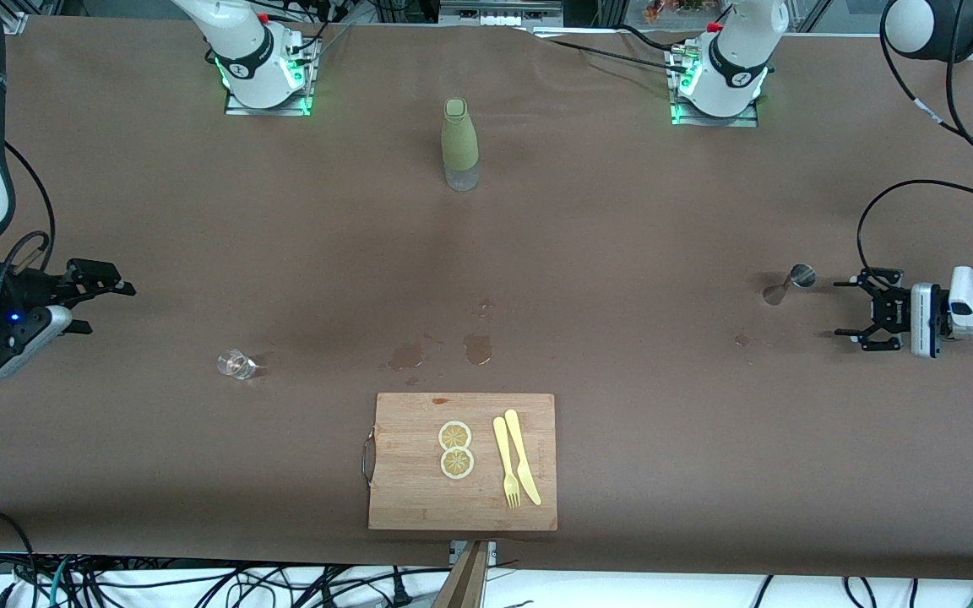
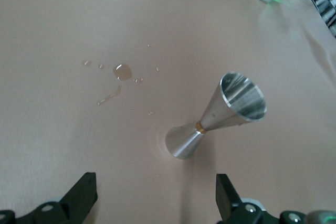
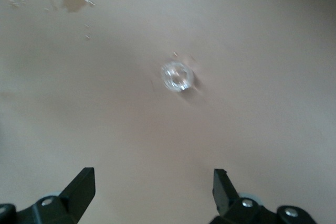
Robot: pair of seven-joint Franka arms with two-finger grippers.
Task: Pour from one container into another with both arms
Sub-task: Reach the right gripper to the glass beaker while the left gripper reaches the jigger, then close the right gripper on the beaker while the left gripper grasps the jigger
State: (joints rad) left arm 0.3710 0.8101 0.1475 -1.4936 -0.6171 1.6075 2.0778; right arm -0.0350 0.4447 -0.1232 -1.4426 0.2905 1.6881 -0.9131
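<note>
Both grippers gape wide, holding nothing — left gripper [image 1: 848, 314] near the jigger [image 1: 788, 284], right gripper [image 1: 108, 308] near the cup [image 1: 236, 364] — at the table's [image 1: 622, 211] ends.

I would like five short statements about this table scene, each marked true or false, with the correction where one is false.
1. The left gripper holds the silver jigger. False: its fingers are open and the jigger stands free on the table.
2. The glass cup stands toward the right arm's end of the table. True.
3. The right gripper is shut on the cup. False: it is open, apart from the cup.
4. Two lemon slices lie on the cutting board. True.
5. The green bottle lies on its side. False: it stands upright.
</note>
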